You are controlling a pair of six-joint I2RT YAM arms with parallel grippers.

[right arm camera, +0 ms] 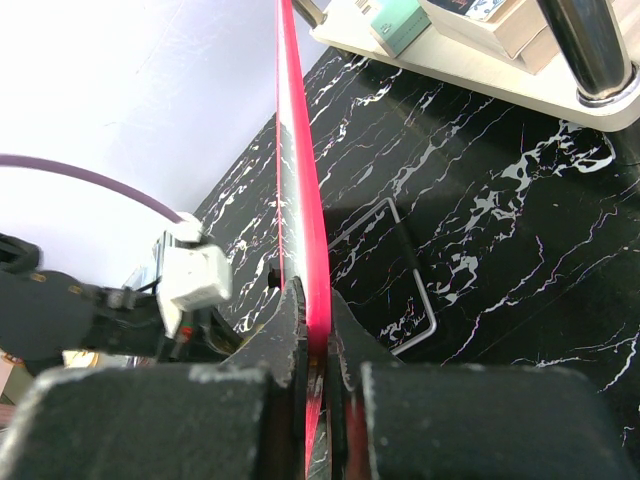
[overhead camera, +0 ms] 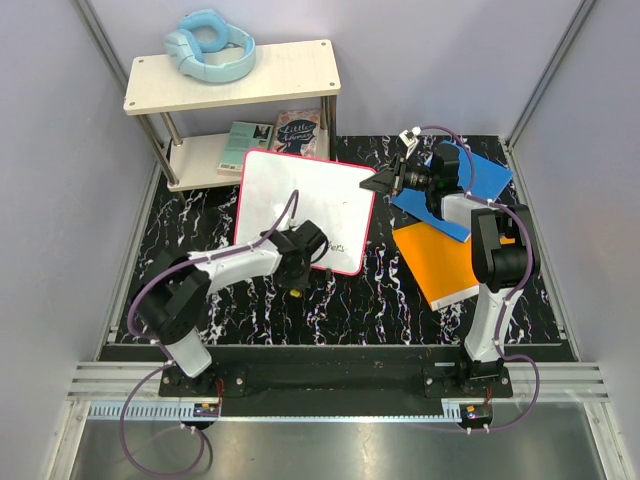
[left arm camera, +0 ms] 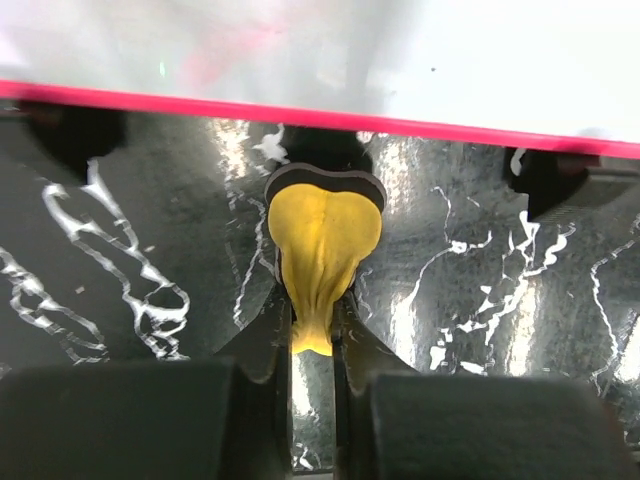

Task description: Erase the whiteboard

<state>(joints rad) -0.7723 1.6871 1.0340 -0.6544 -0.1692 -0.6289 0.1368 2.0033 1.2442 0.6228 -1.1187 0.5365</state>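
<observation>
You had left gripper (left arm camera: 312, 322) clamped on eraser (left arm camera: 322, 235) | right gripper (right arm camera: 316, 335) clamped on whiteboard's (overhead camera: 320, 190) right edge | you needed flat, even strokes.

Red-rimmed white whiteboard (overhead camera: 320, 190), skewed, faint dark marks near its front corner

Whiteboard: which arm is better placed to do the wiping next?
Left. The left gripper is shut on the yellow eraser, just off the whiteboard's near red edge. The right gripper is clamped on the board's rim, holding it, so it is not free to wipe.
</observation>
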